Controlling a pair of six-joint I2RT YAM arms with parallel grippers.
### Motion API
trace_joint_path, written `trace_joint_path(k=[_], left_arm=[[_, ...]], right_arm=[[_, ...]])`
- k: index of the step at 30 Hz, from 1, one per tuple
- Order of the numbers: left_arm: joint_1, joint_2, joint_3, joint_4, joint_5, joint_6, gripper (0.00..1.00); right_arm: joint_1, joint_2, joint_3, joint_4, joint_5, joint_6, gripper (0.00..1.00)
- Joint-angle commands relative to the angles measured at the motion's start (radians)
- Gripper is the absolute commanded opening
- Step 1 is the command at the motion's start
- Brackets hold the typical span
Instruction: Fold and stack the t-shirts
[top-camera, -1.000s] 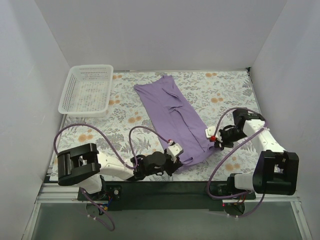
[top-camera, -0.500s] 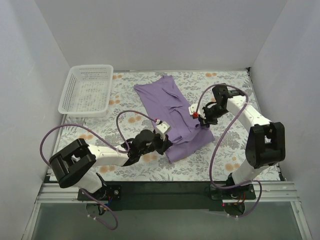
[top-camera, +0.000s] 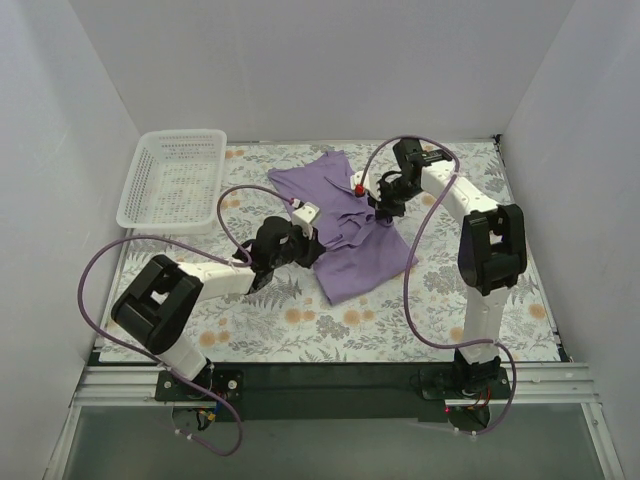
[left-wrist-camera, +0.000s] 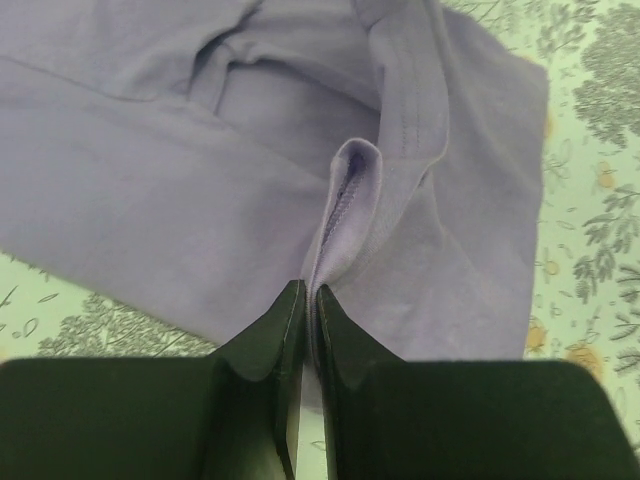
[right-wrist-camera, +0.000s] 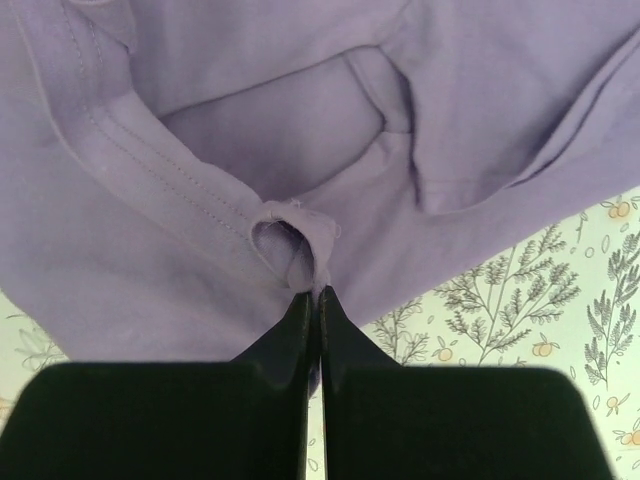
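Nearest to the arm bases, the floral table cover shows in front of the lower edge of the lavender t-shirt. The shirt lies near the middle of the table, slanted. Its near part is spread flat on the cover and its middle is bunched between the two arms. The left gripper reaches in from the left side of the shirt. Its jaws are almost completely closed and they pinch a raised fold of the purple fabric, with a stitched hem standing up just beyond the tips. A little farther, on the right side of the shirt, the right gripper has its jaws pressed together on a small curled loop of hem, so both grippers hold the same shirt. In the top view the cloth between them is wrinkled. At the far left corner stands the white plastic basket, well apart from the shirt.
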Motion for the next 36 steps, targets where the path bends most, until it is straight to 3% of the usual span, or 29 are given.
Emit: trace_joint_path(k=[1, 16, 36], left_arm=[[0.043, 0.032, 0.051, -0.035, 0.058, 0.026, 0.0], [0.117, 0.144, 0.213, -0.119, 0.104, 0.049, 0.0], [0.163, 0.235, 0.303, -0.139, 0.098, 0.047, 0.0]], right_arm=[[0.001, 0.049, 0.109, 0.031, 0.008, 0.096, 0.01], [0.003, 0.161, 0.214, 0.046, 0.042, 0.17, 0.01], [0.003, 0.253, 0.305, 0.108, 0.078, 0.308, 0.01]])
